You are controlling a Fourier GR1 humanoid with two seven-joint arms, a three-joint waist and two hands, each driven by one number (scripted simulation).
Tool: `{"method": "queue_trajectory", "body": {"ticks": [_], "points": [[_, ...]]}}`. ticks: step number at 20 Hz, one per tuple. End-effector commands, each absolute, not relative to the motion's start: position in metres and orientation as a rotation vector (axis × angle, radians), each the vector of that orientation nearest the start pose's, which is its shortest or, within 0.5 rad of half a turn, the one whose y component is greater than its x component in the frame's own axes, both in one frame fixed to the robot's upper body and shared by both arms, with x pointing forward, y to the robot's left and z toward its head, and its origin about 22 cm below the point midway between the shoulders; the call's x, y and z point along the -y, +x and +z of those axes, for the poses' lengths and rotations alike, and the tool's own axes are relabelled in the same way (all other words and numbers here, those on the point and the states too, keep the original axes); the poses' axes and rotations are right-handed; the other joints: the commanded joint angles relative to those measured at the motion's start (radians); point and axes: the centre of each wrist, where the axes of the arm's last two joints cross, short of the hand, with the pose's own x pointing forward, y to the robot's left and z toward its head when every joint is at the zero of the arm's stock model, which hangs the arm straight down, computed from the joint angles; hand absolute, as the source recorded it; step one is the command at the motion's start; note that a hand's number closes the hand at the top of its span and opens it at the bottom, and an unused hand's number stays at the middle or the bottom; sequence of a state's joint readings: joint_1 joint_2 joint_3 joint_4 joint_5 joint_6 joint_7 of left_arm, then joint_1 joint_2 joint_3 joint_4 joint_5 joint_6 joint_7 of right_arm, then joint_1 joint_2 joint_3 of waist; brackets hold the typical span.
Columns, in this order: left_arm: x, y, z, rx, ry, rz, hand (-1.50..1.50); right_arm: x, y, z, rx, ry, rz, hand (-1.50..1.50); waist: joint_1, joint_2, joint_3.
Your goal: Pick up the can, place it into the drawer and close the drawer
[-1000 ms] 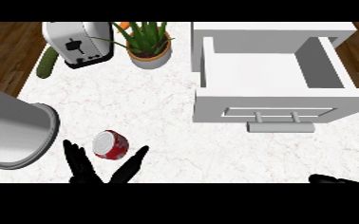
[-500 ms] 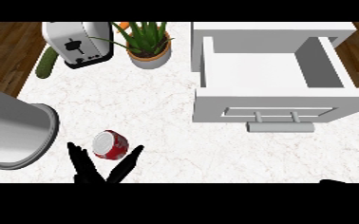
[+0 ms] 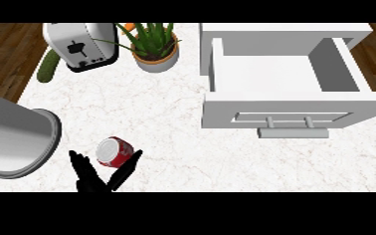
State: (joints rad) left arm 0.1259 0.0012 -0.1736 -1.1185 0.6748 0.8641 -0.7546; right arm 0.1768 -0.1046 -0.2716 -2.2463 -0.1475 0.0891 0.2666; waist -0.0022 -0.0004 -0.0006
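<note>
White marble with thin brown veins covers the counter (image 3: 169, 114), and it fills almost the whole head view. Dark wooden floor (image 3: 18, 55) shows beyond the counter's left edge, and also a little at the upper right corner.

At the far left stands a silver toaster (image 3: 81, 45) on a black base. A green cucumber (image 3: 48, 67) lies just beside it, at the counter's edge. Near the toaster, to its right, is a spiky green plant (image 3: 154, 35) in a light pot (image 3: 155, 60). Something small and orange (image 3: 129, 27) shows behind the leaves; what it is I cannot tell.

On the right side a white drawer (image 3: 220, 114) is pulled out wide, with its inside open to the view. Its grey bar handle (image 3: 294, 122) is on the front panel and faces the near edge.

A big grey round vessel (image 3: 22, 139) is at the left border, partly cut off by it.

The can (image 3: 114, 152), red with a silver end, stands upright on the counter at the lower left. It is near the grey vessel and well apart from the drawer.

The left hand (image 3: 94, 183) comes in from the lower edge, just below the can. Its fingers (image 3: 81, 162) are straight and spread like a V, with the can in the mouth of the V. One finger on the right reaches the can's side, but nothing curls around the can, so the hand holds nothing. The right hand does not show.
</note>
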Motion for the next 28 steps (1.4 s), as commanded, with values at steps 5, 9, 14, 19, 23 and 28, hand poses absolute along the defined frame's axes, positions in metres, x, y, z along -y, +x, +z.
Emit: {"method": "queue_trajectory", "body": {"ticks": [5, 9, 14, 19, 23, 28], "points": [[-0.214, 0.187, -0.147, 1.368, 0.677, 0.690, -1.50, 0.316, 0.163, 0.125, 1.838, -0.222, -0.064, -1.50, -0.001, 0.000, 0.000], [-0.198, 0.211, -0.134, 1.401, 0.594, 0.636, -1.50, 0.298, 0.161, 0.138, 1.833, -0.212, -0.071, -1.50, -0.003, 0.000, 0.000], [-0.211, 0.209, -0.148, 1.425, 0.518, 0.611, 1.50, 0.295, 0.168, 0.158, 1.848, -0.221, -0.086, -1.50, -0.001, 0.001, 0.000], [-0.222, 0.204, -0.142, 1.494, 0.463, 0.592, 1.50, 0.313, 0.151, 0.136, 1.843, -0.216, -0.064, -1.50, -0.001, -0.001, 0.001], [-0.222, 0.239, -0.137, 1.523, 0.462, 0.575, 1.50, 0.315, 0.173, 0.149, 1.848, -0.252, -0.059, -1.50, -0.002, 0.001, 0.000], [-0.216, 0.280, -0.110, 1.570, 0.242, 0.336, 1.50, 0.286, 0.160, 0.140, 1.874, -0.210, -0.038, -1.50, -0.021, 0.001, 0.000]]}}
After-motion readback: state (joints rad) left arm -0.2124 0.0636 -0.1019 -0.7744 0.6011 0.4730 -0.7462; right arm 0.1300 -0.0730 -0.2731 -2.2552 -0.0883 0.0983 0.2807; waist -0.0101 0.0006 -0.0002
